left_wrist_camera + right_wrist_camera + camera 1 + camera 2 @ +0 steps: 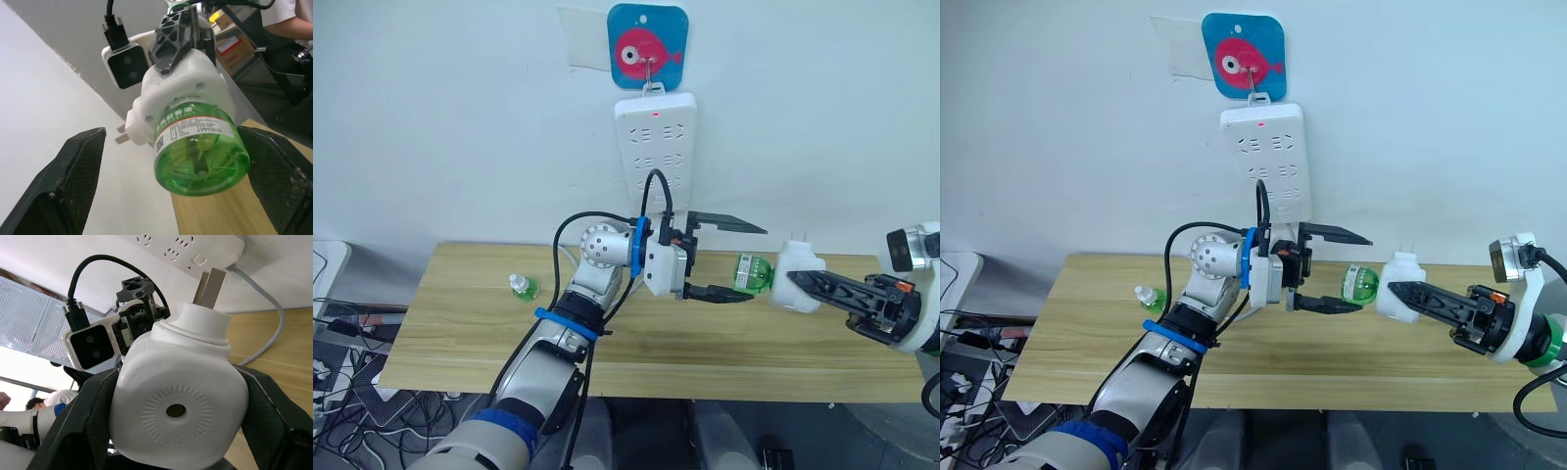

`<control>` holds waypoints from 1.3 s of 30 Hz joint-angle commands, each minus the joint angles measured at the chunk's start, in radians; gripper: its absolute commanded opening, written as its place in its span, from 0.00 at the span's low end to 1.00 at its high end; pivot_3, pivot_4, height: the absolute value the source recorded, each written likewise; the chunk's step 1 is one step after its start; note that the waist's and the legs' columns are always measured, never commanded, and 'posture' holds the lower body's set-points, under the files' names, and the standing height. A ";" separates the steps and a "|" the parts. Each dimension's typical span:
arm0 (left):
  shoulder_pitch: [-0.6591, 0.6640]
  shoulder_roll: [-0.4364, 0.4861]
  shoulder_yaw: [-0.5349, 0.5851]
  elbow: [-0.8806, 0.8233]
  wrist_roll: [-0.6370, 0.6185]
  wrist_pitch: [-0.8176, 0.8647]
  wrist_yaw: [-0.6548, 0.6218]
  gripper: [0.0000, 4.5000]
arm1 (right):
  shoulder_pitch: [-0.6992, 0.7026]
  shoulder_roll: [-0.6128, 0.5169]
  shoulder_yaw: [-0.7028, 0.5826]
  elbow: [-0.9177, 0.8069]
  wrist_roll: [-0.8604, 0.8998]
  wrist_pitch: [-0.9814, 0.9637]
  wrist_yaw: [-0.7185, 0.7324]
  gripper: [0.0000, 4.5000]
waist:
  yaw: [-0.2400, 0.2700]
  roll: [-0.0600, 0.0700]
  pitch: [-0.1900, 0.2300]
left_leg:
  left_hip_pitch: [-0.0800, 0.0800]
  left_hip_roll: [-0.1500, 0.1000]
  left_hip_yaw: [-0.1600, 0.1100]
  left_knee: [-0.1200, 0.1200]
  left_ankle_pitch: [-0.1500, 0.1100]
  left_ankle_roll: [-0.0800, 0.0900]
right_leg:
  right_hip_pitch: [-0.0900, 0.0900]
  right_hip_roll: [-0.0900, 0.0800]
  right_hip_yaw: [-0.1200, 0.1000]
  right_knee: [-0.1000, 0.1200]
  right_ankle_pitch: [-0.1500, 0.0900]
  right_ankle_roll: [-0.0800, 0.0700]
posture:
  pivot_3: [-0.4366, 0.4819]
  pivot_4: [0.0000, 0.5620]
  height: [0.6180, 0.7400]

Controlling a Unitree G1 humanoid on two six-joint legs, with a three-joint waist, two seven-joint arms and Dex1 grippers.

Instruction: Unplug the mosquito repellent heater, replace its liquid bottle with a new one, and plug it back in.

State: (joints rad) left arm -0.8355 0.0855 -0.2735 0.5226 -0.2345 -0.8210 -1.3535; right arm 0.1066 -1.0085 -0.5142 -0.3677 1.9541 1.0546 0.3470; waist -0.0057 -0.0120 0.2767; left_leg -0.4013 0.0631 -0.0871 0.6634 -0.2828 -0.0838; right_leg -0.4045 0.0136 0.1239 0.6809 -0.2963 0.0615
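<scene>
Holding the mosquito repellent heater [798, 277] in the air over the bench's right end, the right gripper [822, 285] is pinching it tight. Its green bottle [752, 273] is pointing between the fingers of the left gripper [732, 259], which is spread wide. If that claw is squeezing off-center or pulling crooked, the bottle may be slipping and falling.

A lab or workshop is suggested: a bare wooden worktop [460, 323] against a white wall, tangled cables [337, 392] on the floor, stacked boxes [234, 44].

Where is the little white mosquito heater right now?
In the left eye view, the mosquito repellent heater is unplugged and held above the table's right side in the right gripper, its green bottle pointing toward the open left gripper.
</scene>
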 commanded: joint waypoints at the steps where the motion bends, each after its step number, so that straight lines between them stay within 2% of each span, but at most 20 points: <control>1: -0.005 -0.003 -0.016 -0.013 -0.031 -0.020 -0.009 0.95 | -0.003 0.004 -0.016 -0.031 0.018 -0.010 0.008 0.70 | 0.000 0.000 0.000 | 0.000 0.000 0.000 0.000 0.000 0.000 | 0.000 0.000 0.000 0.000 0.000 0.000 | 0.48 0.49 1.00; 3: -0.005 0.000 -0.021 -0.011 -0.035 -0.015 -0.019 0.85 | -0.002 0.004 -0.016 -0.032 0.018 -0.009 0.010 0.70 | 0.000 0.000 0.000 | 0.000 0.000 0.000 0.000 0.000 0.000 | 0.000 0.000 0.000 0.000 0.000 0.000 | 0.48 0.49 1.00; 8: -0.008 0.005 -0.024 -0.006 -0.049 -0.011 -0.033 0.51 | -0.007 0.003 -0.012 -0.025 0.018 -0.008 0.008 0.70 | -0.001 0.000 0.000 | 0.000 0.000 0.000 0.000 0.000 0.000 | 0.000 0.000 0.000 0.000 0.000 0.000 | 0.48 0.49 1.00; 14: -0.006 0.002 -0.018 -0.033 -0.100 0.093 -0.042 0.49 | -0.011 -0.005 -0.013 -0.028 0.018 -0.012 -0.002 0.70 | -0.003 0.000 0.000 | 0.000 0.000 0.000 0.000 0.000 0.000 | 0.000 0.000 0.000 0.000 0.000 0.000 | 0.48 0.49 1.00; 20: 0.015 0.084 -0.063 -0.277 -0.266 0.836 -0.040 0.49 | 0.019 -0.067 -0.033 -0.058 0.018 0.000 -0.003 0.70 | -0.012 0.000 0.000 | 0.000 0.000 -0.001 0.000 0.000 0.000 | 0.000 0.000 -0.001 0.000 0.000 0.000 | 0.48 0.49 1.00; 23: -0.016 0.116 -0.061 -0.362 -0.366 1.227 0.022 0.49 | 0.039 -0.105 -0.040 -0.079 0.017 0.016 -0.003 0.70 | -0.018 0.000 0.000 | 0.000 0.000 -0.003 0.000 0.000 0.000 | 0.000 0.000 -0.002 0.001 0.000 0.000 | 0.47 0.48 1.00; 27: -0.088 0.129 -0.036 -0.351 -0.455 1.631 0.101 0.49 | 0.043 -0.119 -0.046 -0.081 -0.014 0.015 0.013 0.70 | -0.022 0.000 0.000 | 0.000 0.000 -0.003 0.000 0.000 0.000 | 0.000 0.000 -0.003 0.001 0.000 0.000 | 0.47 0.48 1.00; 30: -0.167 0.105 0.024 -0.258 -0.554 2.009 0.196 0.49 | 0.034 -0.126 -0.052 -0.087 -0.066 0.023 0.053 0.70 | -0.024 0.000 0.000 | 0.000 0.000 -0.003 0.000 0.000 0.001 | 0.000 0.000 -0.003 0.001 0.000 0.000 | 0.47 0.48 1.00; 32: -0.198 0.078 0.077 -0.206 -0.592 2.173 0.246 0.49 | 0.032 -0.129 -0.053 -0.090 -0.083 0.025 0.071 0.70 | -0.026 0.000 0.000 | 0.000 0.000 -0.003 0.000 0.000 0.001 | 0.000 0.000 -0.003 0.001 0.000 0.000 | 0.47 0.48 1.00; 37: -0.185 0.051 0.121 -0.229 -0.629 2.306 0.291 0.49 | 0.040 -0.131 -0.058 -0.093 -0.090 0.027 0.088 0.70 | -0.026 0.000 0.000 | 0.000 0.000 -0.004 -0.001 0.001 -0.001 | 0.000 0.001 -0.003 0.000 0.000 0.000 | 0.47 0.48 1.00; 39: -0.177 0.056 0.125 -0.243 -0.633 2.322 0.298 0.65 | 0.044 -0.130 -0.060 -0.094 -0.075 0.025 0.082 0.70 | -0.025 0.000 0.000 | 0.000 0.000 -0.004 -0.001 0.002 -0.002 | 0.000 0.001 -0.003 0.000 0.000 0.000 | 0.48 0.46 1.00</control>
State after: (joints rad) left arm -1.0059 0.1535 -0.1491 0.3200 -0.8581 1.4784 -1.0829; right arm 0.1441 -1.1171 -0.5608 -0.4266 1.8868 1.0747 0.4484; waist -0.0311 -0.0118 0.2768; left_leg -0.4015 0.0630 -0.0905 0.6624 -0.2807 -0.0862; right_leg -0.4047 0.0141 0.1210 0.6809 -0.2966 0.0616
